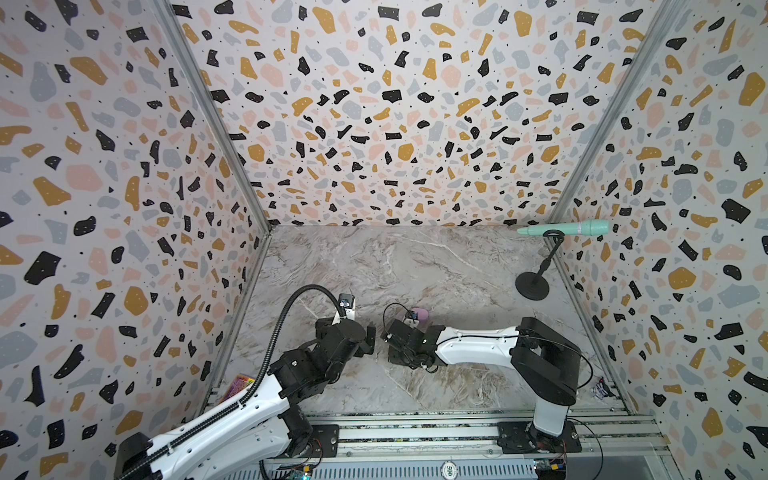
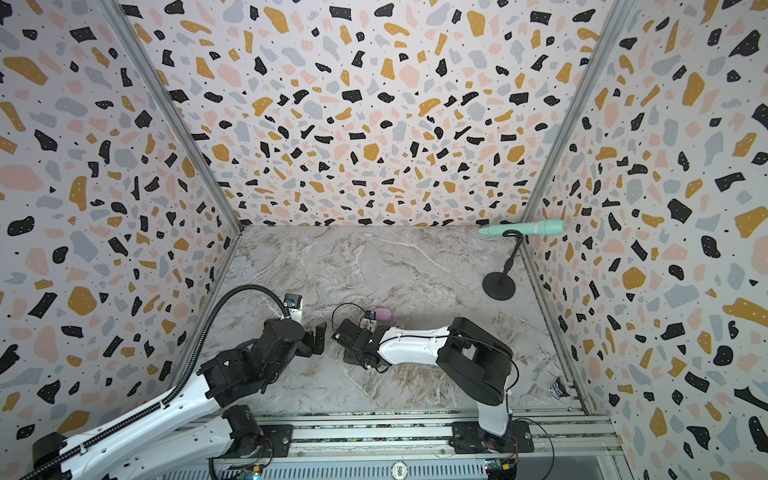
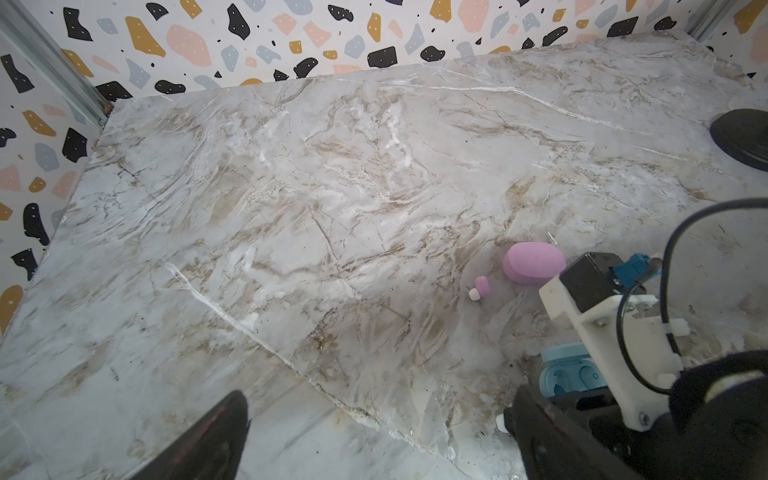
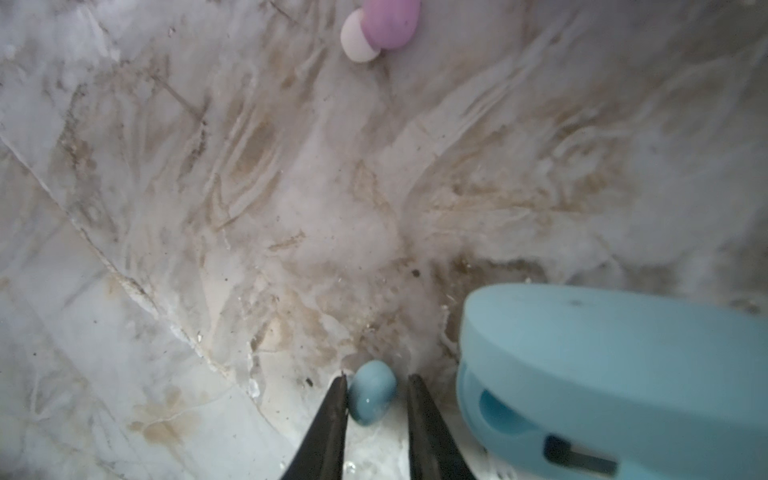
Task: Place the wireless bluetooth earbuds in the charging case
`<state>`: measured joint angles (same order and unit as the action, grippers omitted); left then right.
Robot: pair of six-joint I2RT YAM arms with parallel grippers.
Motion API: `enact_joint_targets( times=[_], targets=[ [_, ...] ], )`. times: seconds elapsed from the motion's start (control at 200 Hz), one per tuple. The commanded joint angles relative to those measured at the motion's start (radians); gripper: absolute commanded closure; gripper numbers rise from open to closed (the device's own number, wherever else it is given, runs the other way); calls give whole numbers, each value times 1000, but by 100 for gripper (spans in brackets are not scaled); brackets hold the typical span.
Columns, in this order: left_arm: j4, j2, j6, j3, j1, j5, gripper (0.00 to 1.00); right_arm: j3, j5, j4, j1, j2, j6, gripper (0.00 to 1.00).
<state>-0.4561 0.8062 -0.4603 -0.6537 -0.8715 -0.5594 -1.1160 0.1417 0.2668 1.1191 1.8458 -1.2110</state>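
Right gripper [image 4: 378, 377], seen close from its wrist camera, sits low over the marble table [image 4: 208, 208] with its 2 dark jaws a little apart and 1 light blue earbud [image 4: 371, 397] between them. 1 jaw touches the earbud and the other shows a thin gap, so nothing is clamped yet. The earbud lies on the table just beside the blue charging case [image 4: 615, 374], whose lid stands open. Its whitish tip shows beside 1 jaw. The earbud looks smooth, rounded and glossy, so a good pinch likely means closing gently and squarely across its middle, or it may squirt out sideways. Next it probably needs only a short lift over the case's rim, then a turn to match an empty socket. The case looks light and may slide under a push. The left gripper [image 3: 376, 399], jaws wide apart and empty, waits near the case and could steady it. Farther from the blue case, 1 pink earbud [image 3: 480, 286] lies on the table beside a closed pink case [image 3: 534, 257].
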Motion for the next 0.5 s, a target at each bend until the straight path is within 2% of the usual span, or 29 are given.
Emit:
enact_joint_targets(
  times=[0.0,0.491],
  targets=[
    [20,-16,3,-22,6,0,0,-30,1,11,-4,8,-5,74],
    [31,-21,10,-17,5,16,0,-34,-14,-7,-7,29,6,76]
  ],
)
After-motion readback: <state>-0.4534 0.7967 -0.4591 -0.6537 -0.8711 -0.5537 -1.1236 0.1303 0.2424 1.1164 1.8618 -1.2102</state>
